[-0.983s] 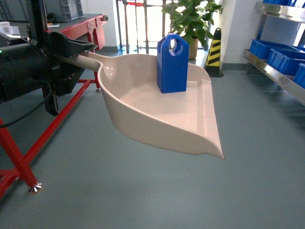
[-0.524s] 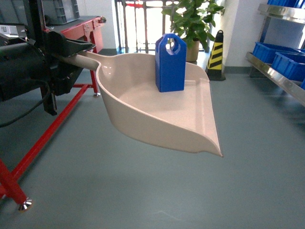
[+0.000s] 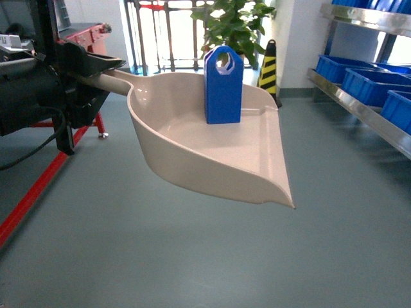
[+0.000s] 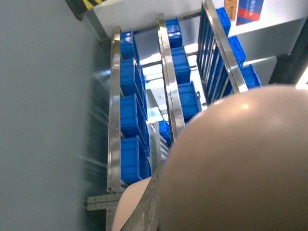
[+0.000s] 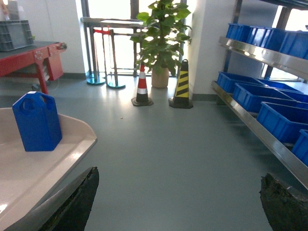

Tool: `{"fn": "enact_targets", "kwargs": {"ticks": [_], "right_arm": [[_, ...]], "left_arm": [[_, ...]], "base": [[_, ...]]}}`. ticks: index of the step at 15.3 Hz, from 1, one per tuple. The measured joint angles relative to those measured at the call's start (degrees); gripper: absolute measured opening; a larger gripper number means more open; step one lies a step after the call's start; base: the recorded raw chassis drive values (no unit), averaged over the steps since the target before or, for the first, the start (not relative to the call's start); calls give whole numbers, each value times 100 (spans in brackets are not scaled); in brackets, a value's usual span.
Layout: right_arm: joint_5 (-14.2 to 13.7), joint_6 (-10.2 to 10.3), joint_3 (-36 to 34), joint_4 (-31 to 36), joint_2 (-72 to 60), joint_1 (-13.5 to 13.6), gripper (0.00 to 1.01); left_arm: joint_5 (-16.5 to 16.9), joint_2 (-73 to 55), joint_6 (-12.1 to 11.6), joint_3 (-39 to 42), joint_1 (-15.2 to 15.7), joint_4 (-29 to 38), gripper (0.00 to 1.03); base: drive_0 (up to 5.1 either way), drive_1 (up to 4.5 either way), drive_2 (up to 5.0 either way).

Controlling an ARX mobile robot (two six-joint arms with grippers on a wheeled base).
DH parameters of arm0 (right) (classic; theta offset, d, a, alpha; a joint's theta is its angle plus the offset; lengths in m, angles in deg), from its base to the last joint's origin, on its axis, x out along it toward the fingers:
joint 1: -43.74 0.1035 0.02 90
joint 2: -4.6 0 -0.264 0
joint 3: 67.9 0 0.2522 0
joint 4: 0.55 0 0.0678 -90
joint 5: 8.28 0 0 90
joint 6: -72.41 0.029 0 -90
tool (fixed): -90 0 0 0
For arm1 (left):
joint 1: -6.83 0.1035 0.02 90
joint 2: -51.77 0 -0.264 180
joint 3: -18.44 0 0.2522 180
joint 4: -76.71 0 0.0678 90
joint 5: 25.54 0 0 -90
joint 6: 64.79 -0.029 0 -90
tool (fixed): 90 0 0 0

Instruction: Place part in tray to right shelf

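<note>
Tray (image 3: 212,160) handle in left gripper (image 3: 96,70)

Bulky black left arm (image 3: 38,90), black cable (image 3: 38,151), matte casing

Blue part (image 3: 223,86) stands upright in beige tray (image 3: 192,151); steel right shelf (image 3: 369,115) apart.

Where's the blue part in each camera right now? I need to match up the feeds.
Head: blue part stands upright at top centre, on the beige tray.
Left wrist: not in it; the tray's underside fills the lower right.
Right wrist: at left, on the tray.
Shared landmark: the shelf of blue crates.
</note>
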Motion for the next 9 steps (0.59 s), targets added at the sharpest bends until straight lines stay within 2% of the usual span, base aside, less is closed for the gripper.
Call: {"fn": "enact_targets", "kwargs": {"ticks": [9], "right_arm": [[0,0,0,0,0,0,98]], "left_arm": [[4,0,0,0,-11,15,14]], "base": [[-184,-184,-184]]}}
